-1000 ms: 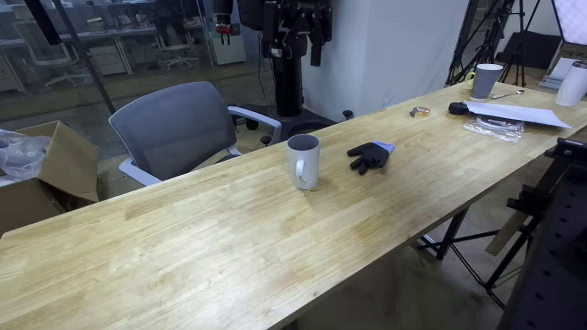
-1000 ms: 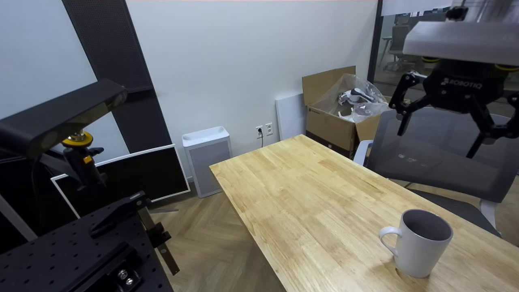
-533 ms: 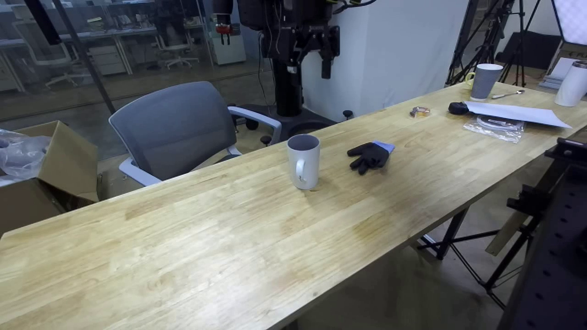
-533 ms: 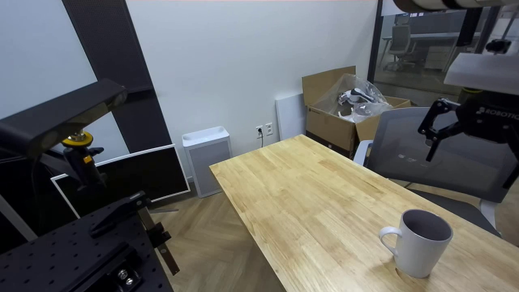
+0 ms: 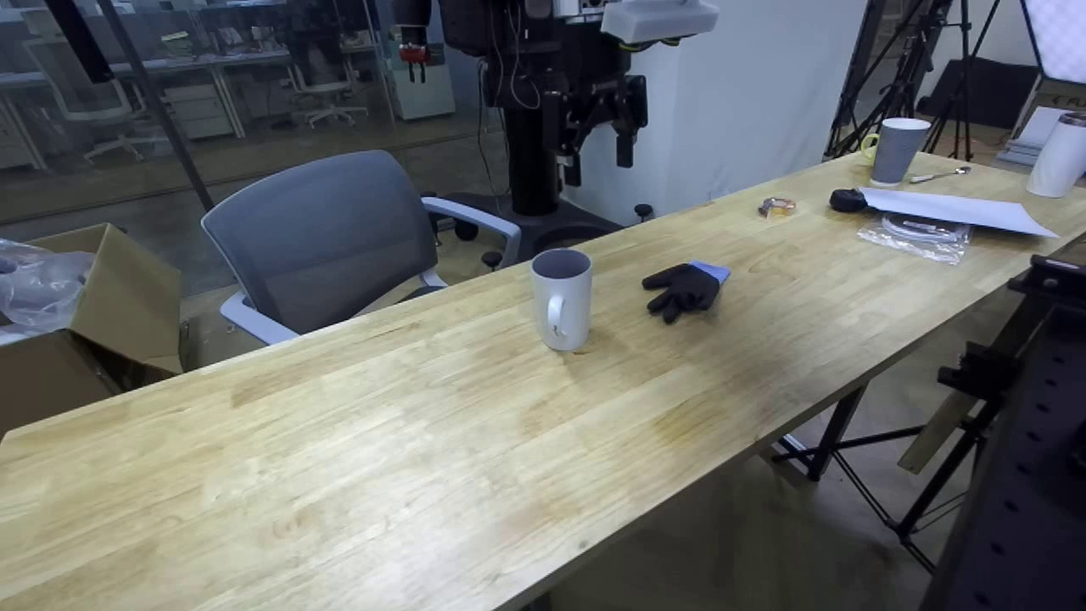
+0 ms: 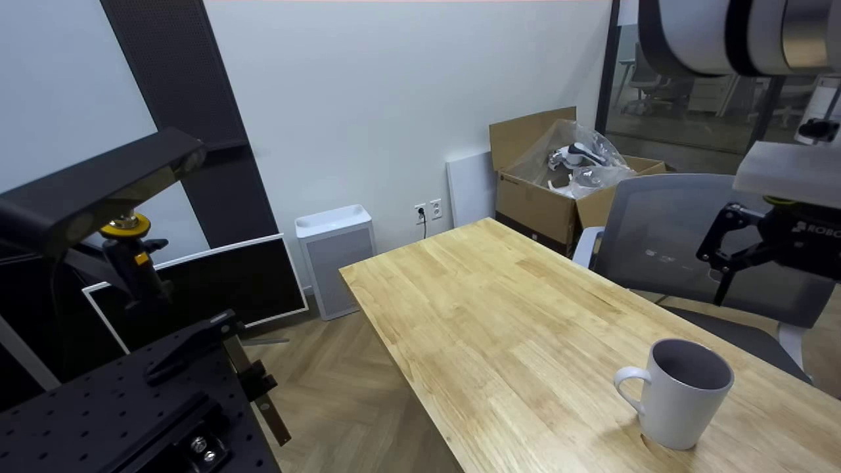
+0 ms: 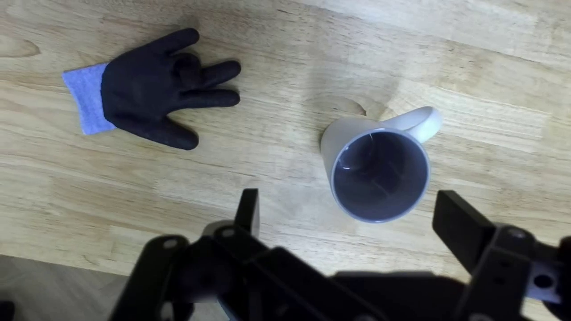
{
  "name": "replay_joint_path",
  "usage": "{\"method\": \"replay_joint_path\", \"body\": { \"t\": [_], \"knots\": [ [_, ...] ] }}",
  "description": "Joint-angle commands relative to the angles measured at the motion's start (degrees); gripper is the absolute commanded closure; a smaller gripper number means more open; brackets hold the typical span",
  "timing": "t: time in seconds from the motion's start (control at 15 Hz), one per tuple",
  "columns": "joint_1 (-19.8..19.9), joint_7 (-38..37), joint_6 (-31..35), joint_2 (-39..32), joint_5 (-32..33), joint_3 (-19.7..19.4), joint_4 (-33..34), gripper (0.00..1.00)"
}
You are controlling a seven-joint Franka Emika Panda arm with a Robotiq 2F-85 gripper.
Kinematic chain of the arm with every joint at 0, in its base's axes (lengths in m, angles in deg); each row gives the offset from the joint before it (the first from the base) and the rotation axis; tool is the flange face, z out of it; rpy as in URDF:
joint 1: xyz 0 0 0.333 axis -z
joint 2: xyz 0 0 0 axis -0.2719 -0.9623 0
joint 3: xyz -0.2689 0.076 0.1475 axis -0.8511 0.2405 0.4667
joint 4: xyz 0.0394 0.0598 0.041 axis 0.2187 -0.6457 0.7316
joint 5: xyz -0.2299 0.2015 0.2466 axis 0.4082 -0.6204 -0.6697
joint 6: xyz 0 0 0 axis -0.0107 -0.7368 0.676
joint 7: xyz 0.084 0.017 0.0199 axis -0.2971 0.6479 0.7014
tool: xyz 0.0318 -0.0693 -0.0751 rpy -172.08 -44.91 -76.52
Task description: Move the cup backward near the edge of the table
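The gripper (image 5: 598,163) hangs unladen, its two fingers spread wide and apart from the cup (image 7: 379,176). The fingers point down, beneath a white arm (image 6: 696,29) that reaches across above; from where I stand it's hard to judge how high they sit over the cup's rim. The cup stands upright on the table (image 5: 382,441), below and out in front of the gripper, white outside, grey inside, its handle turned away from the fingers. A black glove (image 7: 138,91) lies off to the gripper's side.

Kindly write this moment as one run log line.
gripper: open, empty; white mug: upright on wooden table, ungrasped; work glove: on table, apart from mug
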Motion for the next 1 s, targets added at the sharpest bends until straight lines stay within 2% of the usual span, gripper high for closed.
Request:
{"method": "replay_joint_path", "body": {
  "t": [0.0, 0.53, 0.6, 0.93],
  "knots": [
    [-0.24, -3.72, 0.42, -1.16, 1.10, 0.18, 0.84, 0.00],
    [-1.39, -6.42, 3.48, -5.38, 2.33, -0.44, 3.69, 0.00],
    [0.16, -3.97, 3.17, -3.87, 1.56, 1.01, 1.56, 0.00],
    [0.34, -3.90, 3.17, -4.33, 1.70, 1.15, 1.67, 0.00]
  ]
}}
